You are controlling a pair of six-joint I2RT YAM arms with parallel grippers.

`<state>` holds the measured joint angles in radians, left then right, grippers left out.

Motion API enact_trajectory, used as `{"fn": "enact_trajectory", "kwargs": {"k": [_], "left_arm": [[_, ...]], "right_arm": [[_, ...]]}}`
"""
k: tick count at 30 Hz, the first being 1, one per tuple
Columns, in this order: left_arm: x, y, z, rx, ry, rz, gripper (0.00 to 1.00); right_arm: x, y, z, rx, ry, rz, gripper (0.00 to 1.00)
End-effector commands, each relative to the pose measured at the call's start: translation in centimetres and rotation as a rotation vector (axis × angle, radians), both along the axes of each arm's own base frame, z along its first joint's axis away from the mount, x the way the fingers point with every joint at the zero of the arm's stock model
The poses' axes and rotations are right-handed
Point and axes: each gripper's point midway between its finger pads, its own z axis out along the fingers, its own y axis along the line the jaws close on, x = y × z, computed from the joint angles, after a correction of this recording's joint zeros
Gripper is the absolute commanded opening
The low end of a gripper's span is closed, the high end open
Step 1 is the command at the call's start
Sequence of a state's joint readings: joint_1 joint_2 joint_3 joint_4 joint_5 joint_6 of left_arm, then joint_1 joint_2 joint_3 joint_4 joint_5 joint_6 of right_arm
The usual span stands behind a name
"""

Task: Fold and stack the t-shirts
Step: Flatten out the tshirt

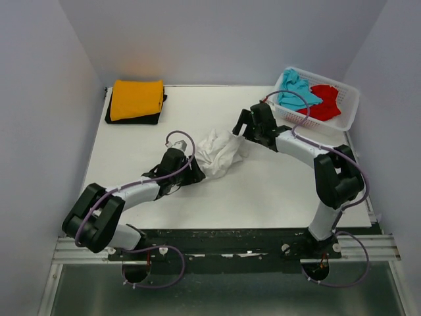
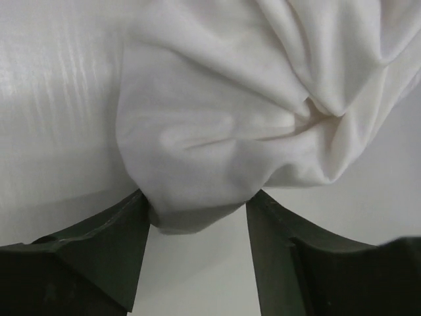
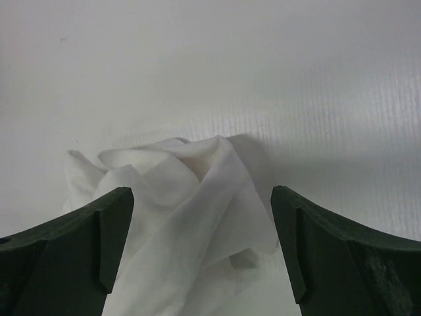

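Note:
The white t-shirt (image 1: 220, 153) lies crumpled in the middle of the table. My left gripper (image 1: 195, 170) is at its near-left edge, jaws open. In the left wrist view a bulge of the white t-shirt (image 2: 217, 131) sits between the tips of the gripper (image 2: 197, 197). My right gripper (image 1: 241, 126) is open at the shirt's far-right edge. In the right wrist view it (image 3: 200, 197) hangs over the white t-shirt (image 3: 184, 217). The orange-yellow t-shirt (image 1: 137, 99) lies folded on the black t-shirt (image 1: 131, 119) at the far left. The turquoise t-shirt (image 1: 295, 92) and red t-shirt (image 1: 323, 102) lie in the basket.
The white lattice basket (image 1: 348, 105) stands at the far right corner of the white table (image 1: 263, 191). Grey walls close in the back and both sides.

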<state>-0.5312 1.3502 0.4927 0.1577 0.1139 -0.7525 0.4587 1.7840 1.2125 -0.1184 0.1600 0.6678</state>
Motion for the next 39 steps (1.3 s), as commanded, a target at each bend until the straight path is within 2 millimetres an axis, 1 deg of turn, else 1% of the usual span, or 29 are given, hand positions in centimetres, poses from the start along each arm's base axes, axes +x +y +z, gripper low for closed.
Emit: {"fn": "enact_trajectory", "kwargs": {"k": [1, 2, 3, 4, 5, 7, 8, 10, 12, 14, 16, 19, 21, 24, 25, 27, 29, 31, 33, 35, 39], "left_arm": [[2.9, -0.9, 1.2, 0.003, -0.048, 0.015, 0.46], [3.2, -1.0, 1.1, 0.008, -0.05, 0.016, 0.36], [3.5, -1.0, 1.0, 0.015, -0.051, 0.016, 0.23], [3.6, -1.0, 1.0, 0.022, -0.049, 0.021, 0.04], [3.8, -0.9, 0.9, 0.03, -0.047, 0.027, 0.0], [4.0, -0.7, 1.1, 0.037, -0.06, 0.039, 0.0], [4.1, -0.5, 1.2, 0.042, -0.066, 0.047, 0.0], [4.2, -0.2, 1.9, 0.049, -0.088, 0.054, 0.0], [4.2, 0.1, 3.0, 0.045, -0.121, 0.061, 0.0], [4.3, 0.1, 4.9, 0.029, -0.173, 0.054, 0.0], [5.0, 1.1, 6.9, 0.062, -0.228, 0.103, 0.0], [5.5, 2.8, 10.6, 0.127, -0.308, 0.16, 0.0], [5.3, 3.9, 13.6, 0.152, -0.369, 0.195, 0.0], [4.4, 5.7, 18.1, 0.165, -0.491, 0.243, 0.0], [3.9, 6.3, 19.5, 0.16, -0.534, 0.25, 0.0], [2.7, 6.9, 22.2, 0.124, -0.606, 0.246, 0.0], [1.3, 6.8, 25.0, 0.078, -0.676, 0.206, 0.0], [-0.3, 6.3, 27.2, 0.028, -0.723, 0.14, 0.0], [-2.1, 5.9, 28.7, -0.012, -0.747, 0.075, 0.0], [-4.0, 6.0, 29.8, -0.054, -0.761, 0.036, 0.0], [-8.4, 5.6, 32.4, -0.161, -0.827, -0.089, 0.0]], "right_arm": [[0.5, 1.6, -1.6, 0.073, 0.034, 0.009, 0.93], [0.5, 1.8, -1.9, 0.081, 0.035, 0.02, 0.9], [0.5, 2.2, -2.1, 0.089, 0.036, 0.043, 0.85], [0.5, 2.4, -2.4, 0.089, 0.042, 0.059, 0.8], [0.5, 2.6, -2.5, 0.09, 0.042, 0.07, 0.7], [0.9, 2.4, -2.6, 0.071, 0.032, 0.063, 0.46], [1.1, 2.0, -2.5, 0.055, 0.025, 0.051, 0.38], [1.5, 1.0, -2.2, 0.001, 0.015, 0.017, 0.28], [1.7, 0.1, -1.3, -0.043, -0.01, -0.003, 0.2], [1.8, -0.6, 0.2, -0.073, -0.05, -0.006, 0.11], [1.8, -1.2, 2.3, -0.089, -0.094, -0.013, 0.1], [1.4, -1.5, 6.6, -0.076, -0.177, -0.005, 0.07], [0.7, -1.7, 9.9, -0.041, -0.238, 0.007, 0.04], [-1.0, -2.2, 15.3, 0.0, -0.352, 0.028, 0.03], [-1.6, -2.5, 17.2, 0.006, -0.392, 0.035, 0.03], [-3.0, -2.9, 19.9, 0.006, -0.439, 0.063, 0.03], [-4.7, -2.7, 22.2, 0.024, -0.474, 0.123, 0.03], [-6.5, -2.0, 23.9, 0.059, -0.486, 0.2, 0.03], [-8.6, -1.4, 25.3, 0.108, -0.501, 0.272, 0.02], [-10.6, -1.3, 26.5, 0.149, -0.516, 0.317, 0.01], [-14.7, -1.7, 28.8, 0.237, -0.532, 0.357, 0.01]]}}
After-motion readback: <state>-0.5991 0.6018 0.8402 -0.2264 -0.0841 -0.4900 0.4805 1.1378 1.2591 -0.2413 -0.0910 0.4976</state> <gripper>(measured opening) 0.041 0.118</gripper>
